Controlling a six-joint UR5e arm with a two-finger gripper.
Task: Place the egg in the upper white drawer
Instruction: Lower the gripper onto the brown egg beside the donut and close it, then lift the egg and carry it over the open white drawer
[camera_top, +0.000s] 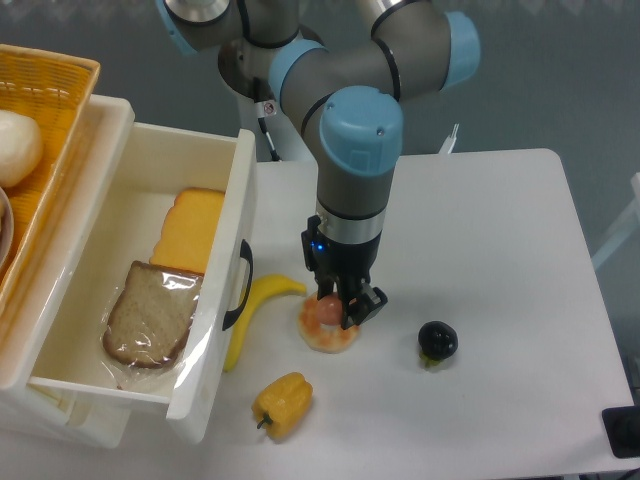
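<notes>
The small orange-brown egg (321, 310) sits between the black fingers of my gripper (338, 311), which is shut on it. Egg and gripper hang well above an orange-white frosted ring (328, 338) on the white table. The upper white drawer (238, 190) stands pulled open at the left, its black curved handle (241, 285) facing the gripper. Inside the drawer lie a wrapped bread slice (150, 315) and a yellow-orange slice (190, 232). The gripper is to the right of the drawer, outside it.
A banana (254, 312) lies between the drawer front and the ring. A yellow pepper (282, 402) sits near the table's front, and a small black fruit (437, 341) lies to the right. A yellow wicker basket (50, 90) holding a pale ball (15, 145) is at far left.
</notes>
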